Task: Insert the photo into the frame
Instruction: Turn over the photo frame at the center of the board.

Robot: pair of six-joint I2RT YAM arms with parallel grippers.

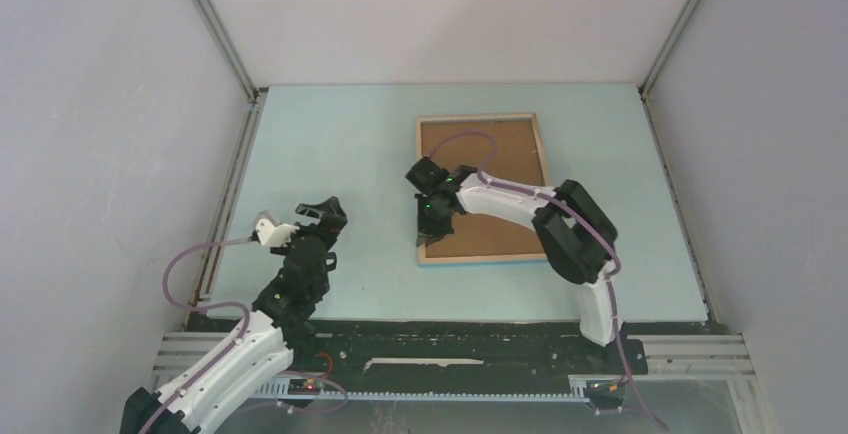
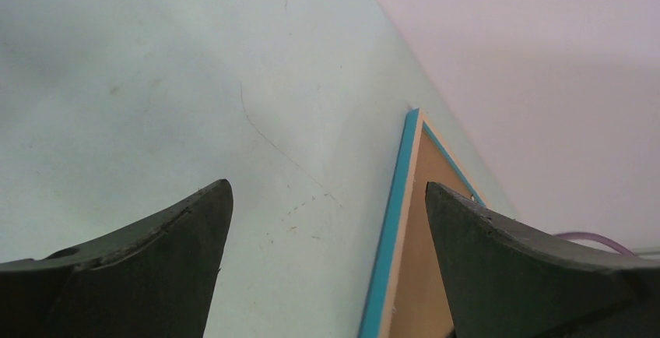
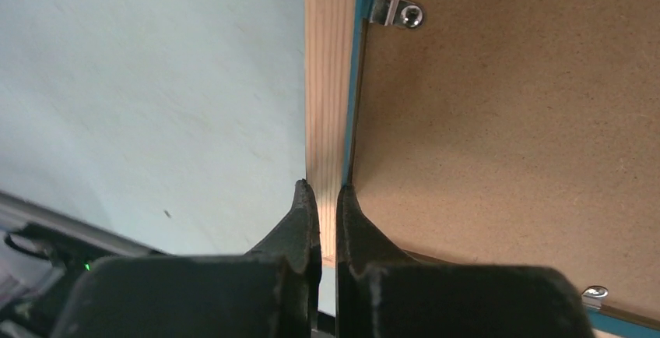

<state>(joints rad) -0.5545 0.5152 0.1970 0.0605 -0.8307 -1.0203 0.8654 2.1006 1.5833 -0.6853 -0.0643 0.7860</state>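
Note:
The frame [image 1: 480,119] lies face down on the pale table, light wood up and a blue edge [image 2: 397,205] along its side. A brown backing board [image 1: 500,169] fills it. The photo is hidden or out of view. My right gripper [image 1: 432,222] is shut on the frame's left wooden rail [image 3: 327,65] near the front corner. In the right wrist view the right gripper [image 3: 323,186] has the frame's left wooden rail between its fingers. My left gripper [image 1: 322,209] hangs wide open left of the frame, and the left gripper [image 2: 327,184] holds nothing.
Small metal clips [image 3: 395,12] [image 3: 594,293] hold the backing board [image 3: 506,135] in the frame. White walls enclose the table on three sides. A purple cable [image 1: 470,139] from the right arm loops over the board.

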